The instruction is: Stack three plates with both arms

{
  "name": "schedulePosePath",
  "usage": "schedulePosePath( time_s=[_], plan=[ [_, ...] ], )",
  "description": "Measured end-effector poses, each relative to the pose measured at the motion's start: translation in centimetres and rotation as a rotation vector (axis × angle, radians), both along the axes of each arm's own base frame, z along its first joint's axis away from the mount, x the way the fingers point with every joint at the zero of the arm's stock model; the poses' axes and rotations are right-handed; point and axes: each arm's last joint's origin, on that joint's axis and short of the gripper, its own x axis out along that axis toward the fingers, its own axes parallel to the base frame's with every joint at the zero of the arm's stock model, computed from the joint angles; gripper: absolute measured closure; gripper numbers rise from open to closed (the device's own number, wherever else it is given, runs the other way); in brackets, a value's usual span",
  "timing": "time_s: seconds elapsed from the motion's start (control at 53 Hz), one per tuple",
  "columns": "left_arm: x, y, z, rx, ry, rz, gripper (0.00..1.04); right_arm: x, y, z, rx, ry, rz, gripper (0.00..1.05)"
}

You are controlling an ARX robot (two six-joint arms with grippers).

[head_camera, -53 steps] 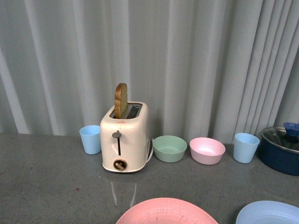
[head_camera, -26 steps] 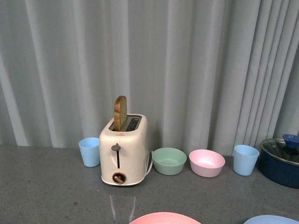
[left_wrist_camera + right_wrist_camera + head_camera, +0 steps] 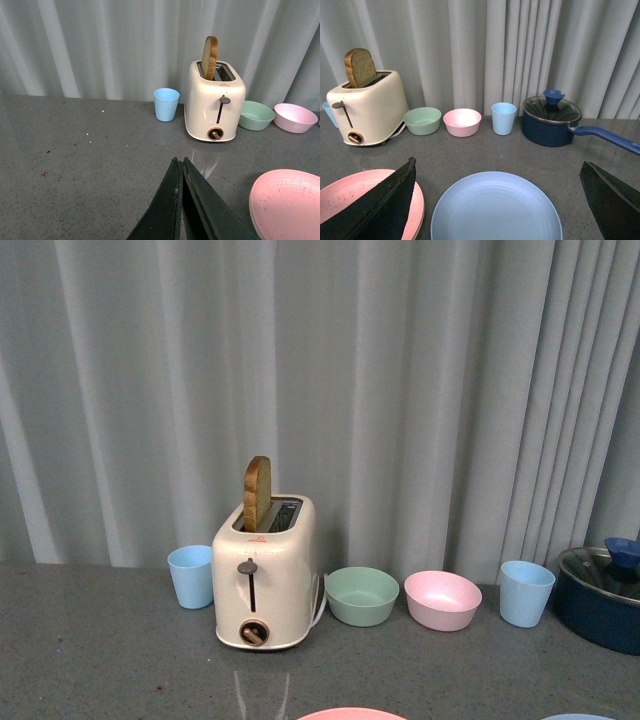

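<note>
The pink plate (image 3: 355,192) lies flat on the grey table beside the light blue plate (image 3: 496,210), their rims close together. My right gripper (image 3: 497,163) is open and empty, low over the blue plate's far rim, with one finger (image 3: 385,200) over the pink plate's edge. My left gripper (image 3: 179,161) is shut and empty above bare table, with the pink plate (image 3: 290,205) off to one side. In the front view only slivers of the pink plate (image 3: 350,713) and the blue plate (image 3: 578,717) show at the bottom edge, and no arm. The cream plate is not in view.
Along the curtain stand a blue cup (image 3: 190,576), a cream toaster (image 3: 264,575) holding a bread slice, a green bowl (image 3: 362,595), a pink bowl (image 3: 442,599), another blue cup (image 3: 526,592) and a dark blue lidded pot (image 3: 551,120) with a long handle.
In the front view everything has shifted downward. The pink and blue plates have slid almost out of the bottom edge.
</note>
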Motion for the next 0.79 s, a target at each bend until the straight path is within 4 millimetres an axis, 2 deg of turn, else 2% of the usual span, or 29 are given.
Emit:
schedulePosePath(
  time_s=[0.793],
  plan=[
    [-1.9, 0.0, 0.1, 0.000, -0.034, -0.001, 1.01, 0.0, 0.0, 0.0, 0.000, 0.000, 0.000, 0.07]
  ],
)
